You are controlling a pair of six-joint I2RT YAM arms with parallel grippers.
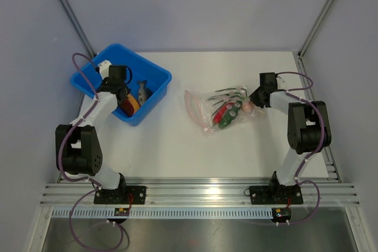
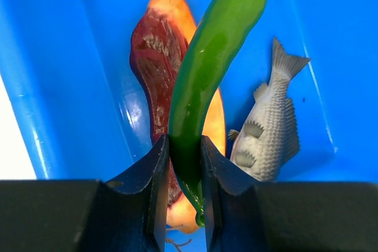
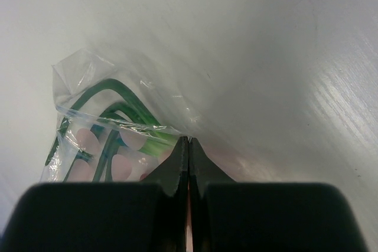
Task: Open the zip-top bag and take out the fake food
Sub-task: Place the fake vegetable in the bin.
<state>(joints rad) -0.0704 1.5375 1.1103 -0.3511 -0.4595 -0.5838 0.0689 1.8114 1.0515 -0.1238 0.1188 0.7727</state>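
Tabletop (image 1: 176, 131) between bin (image 1: 152, 104) and zip-top bag (image 1: 220, 110)

Both arms are built alike: pale grey tubular links between chunky black joint housings. The left arm (image 1: 97, 110) carries a thin purple cable (image 1: 77, 63) that loops off its 9 o'clock side and curls again below its base. The right arm (image 1: 302, 127) has the same purple cable bowing out toward 3 o'clock. Each arm stands on a flat black base plate (image 1: 121, 195) at 6 o'clock in the overhead view, with a small black box (image 1: 122, 210) bearing an orange spot just beneath. From the wrist cameras, the left hand (image 2: 183, 141) and right hand (image 3: 188, 140) show matte black fingers tapering to narrow tips from a broad, rounded black block.
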